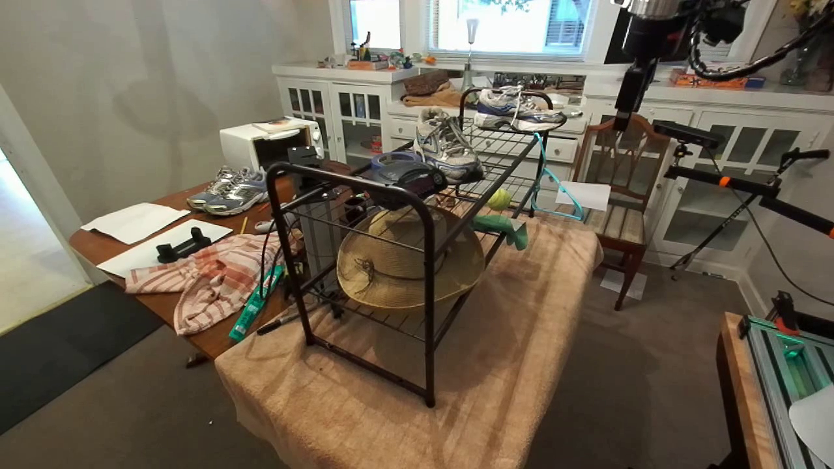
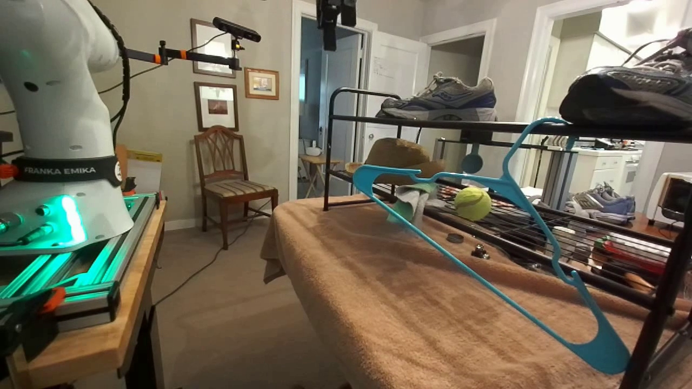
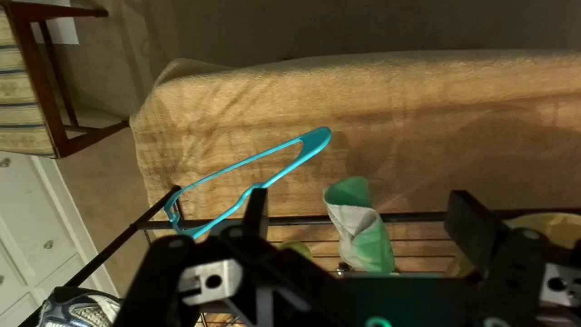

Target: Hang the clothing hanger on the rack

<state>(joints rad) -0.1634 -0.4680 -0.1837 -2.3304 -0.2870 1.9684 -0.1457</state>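
A turquoise clothing hanger (image 2: 605,348) hangs tilted, with its hook over the top side rail of the black metal rack (image 2: 328,156). The hanger (image 1: 577,207) hangs near the far end of the rack (image 1: 429,312) in an exterior view. In the wrist view the hanger (image 3: 315,140) is left of the jaws, across the rack rail (image 3: 295,221). My gripper (image 3: 358,200) is open, with its fingers wide apart and nothing between them. It shows in the air, apart from the hanger and higher than the rack, in both exterior views (image 1: 629,98) (image 2: 335,24).
Sneakers (image 1: 449,146) (image 1: 518,111) stand on the rack's top shelf. A straw hat (image 1: 391,260), a tennis ball (image 2: 473,203) and a green-grey cloth (image 3: 363,227) are on the lower shelf. A wooden chair (image 1: 619,195) stands beyond the towel-covered table (image 1: 521,365).
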